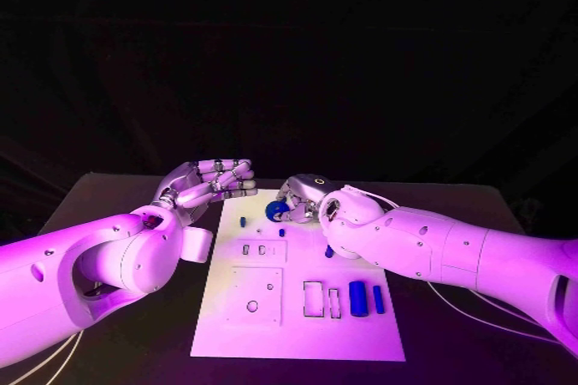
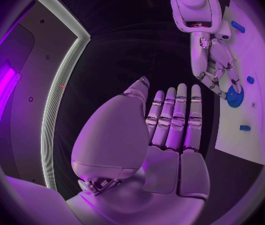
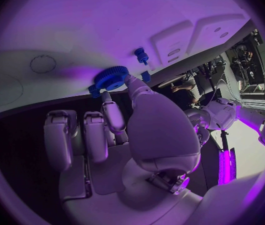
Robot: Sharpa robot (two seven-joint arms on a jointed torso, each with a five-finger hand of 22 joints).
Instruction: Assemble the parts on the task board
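Head view: right hand (image 1: 304,200) is pinching a blue gear (image 1: 277,210) at far end of task board (image 1: 295,339), just off its surface. Left hand (image 1: 207,183) is hovering beside board's far left corner, fingers straight, holding nothing. Two blue cylinders (image 1: 357,297) are lying near the slots, well apart from gear.

L wrist view: left hand (image 2: 170,125) is flat open; right hand is gripping gear (image 2: 235,96) over board.

R wrist view: fingertips (image 3: 107,96) are pressing gear (image 3: 112,78), small blue peg (image 3: 142,56) just beside.

Judgement: gear is being seated; keep it level, turn gently till teeth/bore drop, don't knock the peg.
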